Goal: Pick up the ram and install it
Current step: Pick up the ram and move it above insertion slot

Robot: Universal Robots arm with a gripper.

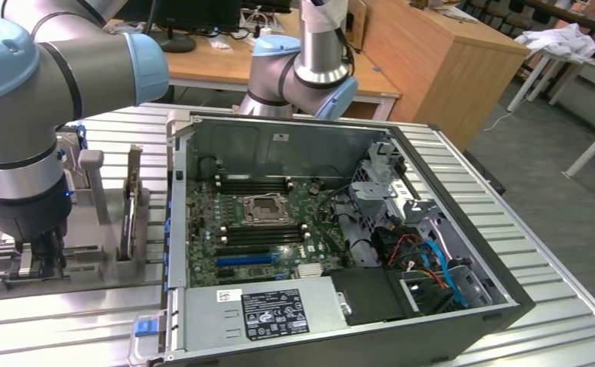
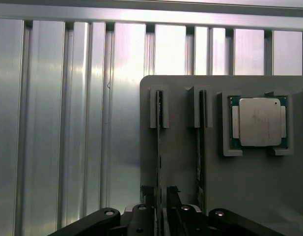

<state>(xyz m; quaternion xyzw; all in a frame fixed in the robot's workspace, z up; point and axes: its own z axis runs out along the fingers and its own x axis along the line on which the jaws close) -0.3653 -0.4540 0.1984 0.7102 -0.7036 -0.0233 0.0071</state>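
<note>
Two thin green ram sticks stand on edge in a grey holder (image 2: 183, 157), seen from above in the wrist view. My gripper (image 2: 160, 199) straddles one ram stick (image 2: 158, 147); a dark finger (image 2: 147, 195) stands on each side of it with a small gap, so the jaws are open. The second ram stick (image 2: 201, 147) stands parallel beside it. In the exterior view my gripper (image 1: 34, 264) reaches down into the holder (image 1: 99, 256) at that view's left, beside the open computer case (image 1: 180, 229). The motherboard's memory slots (image 1: 251, 183) lie beside the CPU socket (image 1: 264, 206).
A square silver CPU chip (image 2: 259, 122) rests in the holder beyond the second stick. A thin board (image 1: 131, 206) stands upright on the holder near the case wall. A second arm (image 1: 313, 65) rises behind the case. Cables and drive bays (image 1: 420, 252) crowd the case's right side.
</note>
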